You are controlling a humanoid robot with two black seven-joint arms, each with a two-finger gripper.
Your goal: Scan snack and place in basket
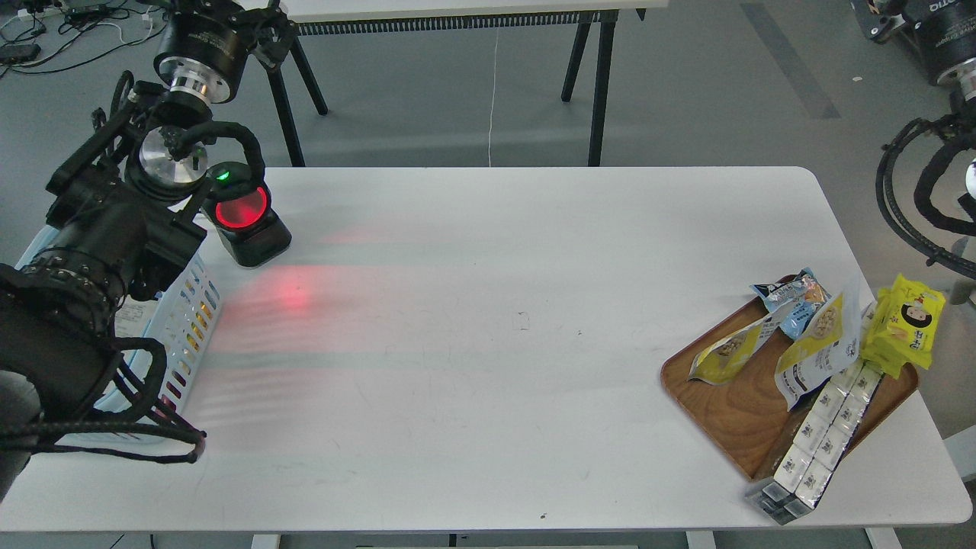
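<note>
The snack point(820, 347), a white pouch with a yellow front panel, leans upright on the brown wooden tray point(724, 408) at the right. A second similar pouch point(728, 352) lies flat beside it. The light blue basket point(187, 320) stands at the table's left edge, mostly hidden under my left arm. My left gripper point(204, 34) is raised past the table's far left corner, above the scanner; its fingers cannot be told apart. My right gripper point(942, 27) is at the top right corner, far above the tray and cut by the frame edge.
A black scanner point(244, 221) with a red window and a green light stands at the far left, throwing red light on the table. On the tray are a light blue packet point(793, 299), a yellow cartoon-face packet point(909, 328) and a row of white boxes point(827, 435).
</note>
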